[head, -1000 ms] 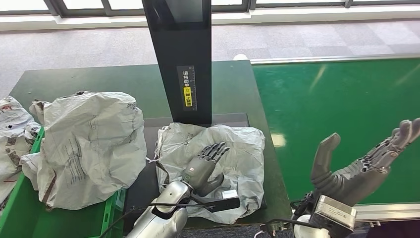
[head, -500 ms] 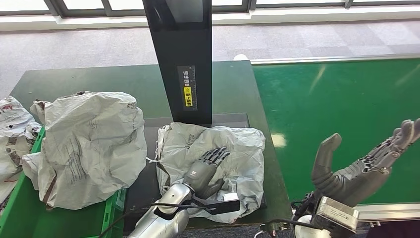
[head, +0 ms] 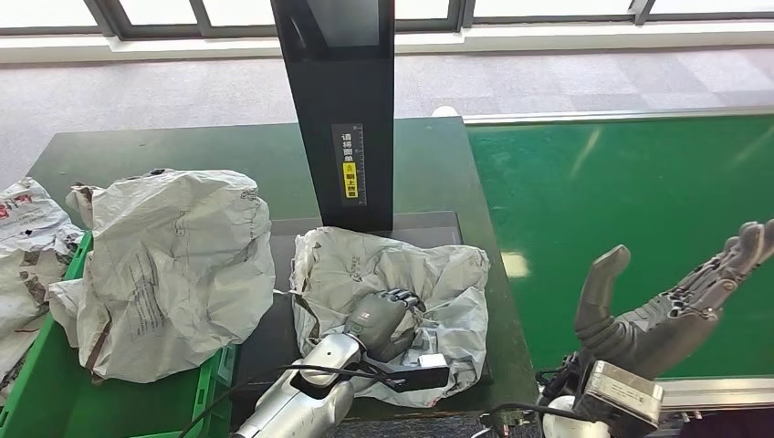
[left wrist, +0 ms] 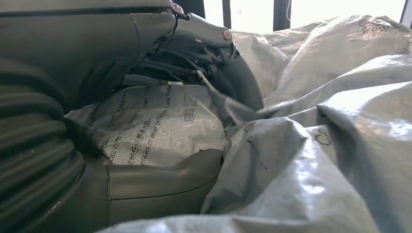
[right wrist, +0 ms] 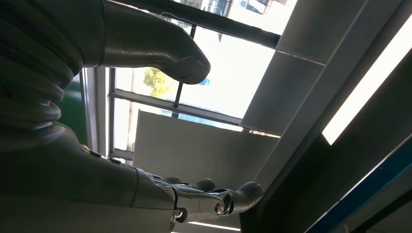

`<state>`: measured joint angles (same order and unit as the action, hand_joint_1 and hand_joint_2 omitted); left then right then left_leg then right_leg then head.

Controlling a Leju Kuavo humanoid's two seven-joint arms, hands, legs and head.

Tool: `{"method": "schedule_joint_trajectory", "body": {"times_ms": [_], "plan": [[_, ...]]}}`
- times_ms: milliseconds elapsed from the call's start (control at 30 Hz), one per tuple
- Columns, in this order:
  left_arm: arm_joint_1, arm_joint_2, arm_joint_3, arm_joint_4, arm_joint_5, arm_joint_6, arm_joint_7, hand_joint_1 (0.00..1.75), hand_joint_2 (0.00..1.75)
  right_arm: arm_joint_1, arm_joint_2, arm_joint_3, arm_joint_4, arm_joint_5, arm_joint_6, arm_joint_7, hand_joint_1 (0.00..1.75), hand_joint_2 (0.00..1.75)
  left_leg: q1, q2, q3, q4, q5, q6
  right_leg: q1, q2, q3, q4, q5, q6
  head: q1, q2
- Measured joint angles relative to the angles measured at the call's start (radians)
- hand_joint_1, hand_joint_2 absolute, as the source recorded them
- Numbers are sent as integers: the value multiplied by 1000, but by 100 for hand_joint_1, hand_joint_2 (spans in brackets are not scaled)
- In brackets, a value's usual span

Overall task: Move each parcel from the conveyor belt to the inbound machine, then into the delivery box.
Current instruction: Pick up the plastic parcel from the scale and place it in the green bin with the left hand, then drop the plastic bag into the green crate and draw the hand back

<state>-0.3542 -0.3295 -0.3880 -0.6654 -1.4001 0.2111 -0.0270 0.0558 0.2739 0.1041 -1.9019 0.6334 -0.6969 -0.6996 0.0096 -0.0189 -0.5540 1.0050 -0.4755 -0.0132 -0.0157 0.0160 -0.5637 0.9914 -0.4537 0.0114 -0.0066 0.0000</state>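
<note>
- Centrally, in the lower middle of the head view, a crumpled grey parcel (head: 392, 297) lies on the dark plate of the inbound machine (head: 283, 328), just below the machine's black upright column (head: 342, 100).
- Lying on top of that parcel, the left hand (head: 383, 318) has its fingers curled down into the grey wrap; in the left wrist view the thumb (left wrist: 165, 182) and the darker fingers (left wrist: 194, 46) close around a bunched fold of the printed plastic (left wrist: 155, 126), so the hand grips the parcel.
- Most of the parcel spreads above and to the right of the hand in the head view, with a smaller part under the wrist.
- At the lower right of the head view, the right hand (head: 662, 306) hangs over the green conveyor belt (head: 621, 201), palm up, fingers spread wide and holding nothing; the right wrist view shows its thumb (right wrist: 160, 46) and fingers (right wrist: 214, 201) well apart against windows.
- To the left of the frame, a second large grey parcel (head: 169, 265) sits on the rim of the green delivery box (head: 46, 392), well apart from both hands.
- Another crumpled parcel (head: 23, 242) lies at the far left edge.
</note>
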Motion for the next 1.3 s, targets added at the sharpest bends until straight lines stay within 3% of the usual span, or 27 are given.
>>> {"method": "schedule_joint_trajectory", "body": {"times_ms": [533, 600, 800, 967, 1033, 1100, 1133, 1233, 1300], "plan": [[-2, 1, 3, 1, -43, 1, 41, 175, 175, -3, 0, 0, 30, -47, 0, 0, 0, 175, 0, 0, 5, 0, -1, 0, 0, -1, 4, 0, -1, -1, 0, 0], [-3, 2, 9, -5, -73, 54, 62, 175, 175, -3, 0, 0, 30, -49, 0, 0, 0, 175, 0, 0, 4, 0, -1, 0, 0, 0, 3, 0, 0, -1, 0, 0], [18, 33, 2, -151, -113, 446, 246, 175, 175, -1, 0, 0, 30, -35, 0, 0, 0, 175, 0, 0, -1, 1, 8, -3, 0, 1, -13, 2, 8, -2, 0, 0], [28, 74, -30, -286, -114, 488, 289, 175, 175, -1, 0, 0, 30, -32, 0, 0, 0, 175, 0, 0, -6, 1, 9, -3, 0, 1, -17, 3, 8, -2, 0, 0], [45, 112, -47, -398, -114, 489, 308, 175, 175, -2, 0, 0, 30, -32, 0, 0, 0, 175, 0, 1, -8, 1, 9, -3, 0, 2, -20, 3, 9, -2, 0, 0], [71, 146, -48, -563, -114, 489, 249, 175, 175, -2, 1, 0, 30, -35, 0, 0, 0, 175, 0, 1, -9, 1, 9, -3, 1, 2, -22, 3, 9, -3, 0, 0], [91, 144, -35, -648, -114, 489, 169, 175, 175, -3, 1, 0, 30, -37, 0, 0, 0, 175, 0, 0, -10, 1, 9, -3, 0, 2, -22, 3, 9, -3, 0, 0], [157, 81, 23, -894, -114, 491, -141, 175, 175, -3, 1, 0, 30, -45, 0, 0, 0, 175, 0, -1, -11, 1, 8, -3, 0, 1, -23, 3, 8, -3, 0, 0], [178, 57, 43, -1021, -111, 491, -234, 175, 175, -4, 1, 0, 30, -48, 0, 0, 0, 175, 0, 0, -11, 1, 7, -2, -1, 2, -23, 2, 8, -2, 0, 0]]}}
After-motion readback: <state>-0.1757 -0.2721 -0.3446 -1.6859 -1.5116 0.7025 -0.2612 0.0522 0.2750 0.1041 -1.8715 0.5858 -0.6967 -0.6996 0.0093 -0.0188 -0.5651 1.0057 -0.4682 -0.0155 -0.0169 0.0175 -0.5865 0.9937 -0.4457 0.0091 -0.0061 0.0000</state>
